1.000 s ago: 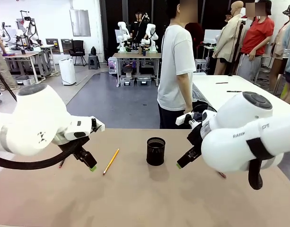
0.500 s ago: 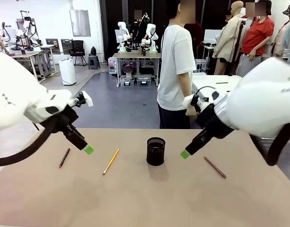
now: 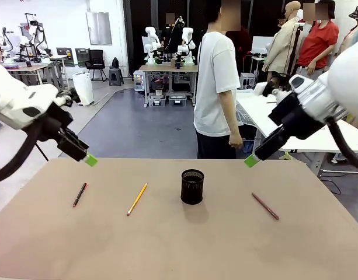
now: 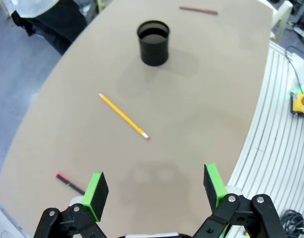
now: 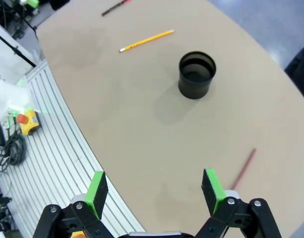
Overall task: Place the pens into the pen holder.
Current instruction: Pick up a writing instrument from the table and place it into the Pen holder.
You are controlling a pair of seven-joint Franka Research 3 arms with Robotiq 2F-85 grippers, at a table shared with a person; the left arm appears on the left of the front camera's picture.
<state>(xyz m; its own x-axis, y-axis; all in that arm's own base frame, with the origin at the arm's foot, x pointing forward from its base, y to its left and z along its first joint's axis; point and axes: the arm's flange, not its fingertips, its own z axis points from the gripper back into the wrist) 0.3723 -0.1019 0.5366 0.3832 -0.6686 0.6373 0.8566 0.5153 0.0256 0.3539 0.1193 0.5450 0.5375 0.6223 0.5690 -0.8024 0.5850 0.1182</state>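
Black pen holder (image 3: 192,186), yellow pen (image 3: 137,199), maroon pen (image 3: 265,206), tan table (image 3: 167,251).

A tan tabletop (image 3: 167,245) is stretching across the foreground of a brightly lit workshop, where a grey floor (image 3: 138,128) is running back to a workbench (image 3: 167,68), a black office chair (image 3: 97,59) and a white wall (image 3: 68,23), while a white table (image 3: 266,111) is standing at the right.

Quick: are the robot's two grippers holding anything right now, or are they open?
Left gripper: open, holding nothing.
Right gripper: open, holding nothing.
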